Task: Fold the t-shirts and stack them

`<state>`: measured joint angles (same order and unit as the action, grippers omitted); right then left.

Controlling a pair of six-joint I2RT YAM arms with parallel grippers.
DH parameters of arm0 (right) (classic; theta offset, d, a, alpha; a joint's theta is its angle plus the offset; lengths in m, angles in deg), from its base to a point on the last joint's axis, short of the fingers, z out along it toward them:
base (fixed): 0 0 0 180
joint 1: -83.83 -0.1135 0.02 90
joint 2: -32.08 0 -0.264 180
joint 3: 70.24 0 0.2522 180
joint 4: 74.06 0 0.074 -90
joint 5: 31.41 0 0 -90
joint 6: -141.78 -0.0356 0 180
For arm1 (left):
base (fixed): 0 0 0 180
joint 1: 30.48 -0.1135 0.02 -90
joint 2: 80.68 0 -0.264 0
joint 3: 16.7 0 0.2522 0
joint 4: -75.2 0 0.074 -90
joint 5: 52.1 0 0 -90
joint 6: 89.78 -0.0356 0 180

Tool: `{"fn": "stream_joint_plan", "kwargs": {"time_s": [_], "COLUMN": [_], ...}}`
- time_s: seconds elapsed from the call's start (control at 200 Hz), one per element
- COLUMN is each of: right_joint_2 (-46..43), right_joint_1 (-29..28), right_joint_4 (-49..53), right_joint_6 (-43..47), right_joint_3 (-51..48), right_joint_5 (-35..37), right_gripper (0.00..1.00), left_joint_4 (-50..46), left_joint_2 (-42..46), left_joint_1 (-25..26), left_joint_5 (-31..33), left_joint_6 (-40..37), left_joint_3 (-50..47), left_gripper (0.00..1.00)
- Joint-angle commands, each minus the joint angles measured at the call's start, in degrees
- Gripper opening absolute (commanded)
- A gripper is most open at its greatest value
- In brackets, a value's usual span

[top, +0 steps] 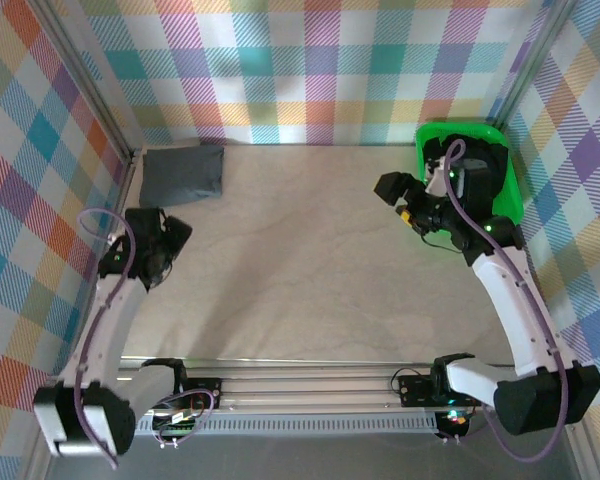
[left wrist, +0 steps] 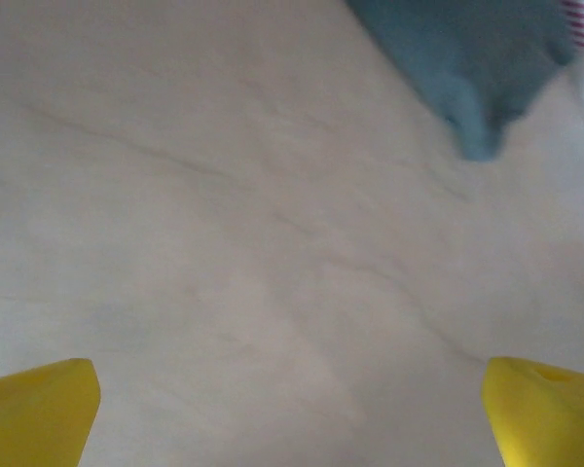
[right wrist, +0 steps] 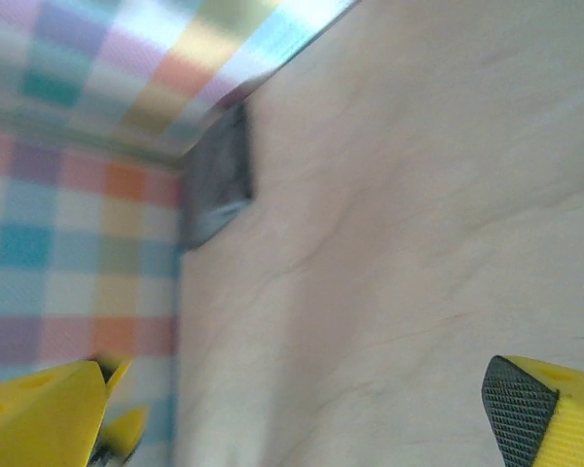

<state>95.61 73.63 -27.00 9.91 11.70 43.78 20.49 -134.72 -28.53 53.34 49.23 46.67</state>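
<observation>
My left tool (left wrist: 292, 416) stands spread wide. Its yellow fingers (left wrist: 39, 409) sit at the lower corners of the wrist view with only the pale, veined worktop (top: 300, 260) between them, so it grips nothing. My right tool (right wrist: 292, 413) gapes just as wide and is just as empty.

The folded dark slate grey cloth t-shirt (top: 182, 172) lies as a tidy rectangle at the upper left of the overhead view. It is tucked into the back corner where the pastel plaid walls (top: 310, 70) meet, just above my left tool and apart from it. I judge it sits there as the base of the stack, kept out of the folding area.

My right tool hangs at the upper right, just beside the left rim of the bright green plastic bin (top: 458, 127). I take that as the place for fetching another shirt. My own arm hides what the bin holds, so I cannot tell.

The shirt's far and left edges run close to the walls, which leaves little room there. Any approach should come from its near or right edge. The broad middle of the worktop lies open between my arms, with room to spread cloth.
</observation>
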Motion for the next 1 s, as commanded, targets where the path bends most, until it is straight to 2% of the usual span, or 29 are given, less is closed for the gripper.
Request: {"fn": "stream_joint_plan", "kwargs": {"time_s": [0.0, 0.04, 0.09, 0.22, 0.335, 0.54, 0.66, 0.72, 0.875, 0.945, 1.0], "right_joint_2": [-2.8, -4.2, -5.3, -3.4, -0.3, 11.5, 17.3, 20.1, 25.7, 25.0, 22.7], "right_joint_1": [0.3, 0.2, 0.2, 0.2, 1.0, 4.4, 6.6, 7.7, 10.1, 10.0, 9.5], "right_joint_4": [2.8, -3.5, -6.5, -14.9, -26.6, -43.1, -51.8, -55.1, -54.8, -56.7, -64.0], "right_joint_6": [6.8, 11.2, 12.9, 27.9, 35.8, 36.5, 37.3, 37.3, 35.0, 35.6, 36.8], "right_joint_3": [-6.9, -12.8, -18.8, -26.5, -32.4, -35.9, -35.1, -34.3, -30.2, -31.9, -37.0], "right_joint_5": [25.9, 29.9, 37.0, 43.6, 42.3, 34.3, 31.0, 30.5, 28.0, 27.0, 25.9], "right_gripper": [1.00, 1.00, 1.00, 1.00, 1.00, 1.00, 1.00, 1.00, 1.00, 1.00, 1.00], "left_joint_4": [-0.1, 6.0, 14.1, 28.5, 38.3, 54.1, 62.4, 66.1, 66.4, 74.0, 84.8], "left_joint_2": [6.5, 8.2, 10.3, 10.7, 3.9, -17.0, -27.1, -30.6, -34.1, -30.4, -27.5], "left_joint_1": [1.4, 1.4, 1.3, 1.3, 1.3, 0.9, -1.2, -2.5, -5.6, -5.5, -4.5], "left_joint_5": [18.0, 16.3, 12.8, 8.6, 7.3, 4.9, 3.0, -0.3, -7.8, -7.1, -5.7], "left_joint_6": [-9.8, -18.1, -28.8, -38.5, -38.2, -37.3, -37.8, -39.3, -39.6, -39.7, -40.3], "left_joint_3": [-4.2, -7.7, -12.2, -20.7, -24.2, -21.8, -19.2, -17.8, -15.3, -21.2, -28.4], "left_gripper": [1.00, 1.00, 1.00, 1.00, 1.00, 1.00, 1.00, 1.00, 1.00, 1.00, 1.00]}}
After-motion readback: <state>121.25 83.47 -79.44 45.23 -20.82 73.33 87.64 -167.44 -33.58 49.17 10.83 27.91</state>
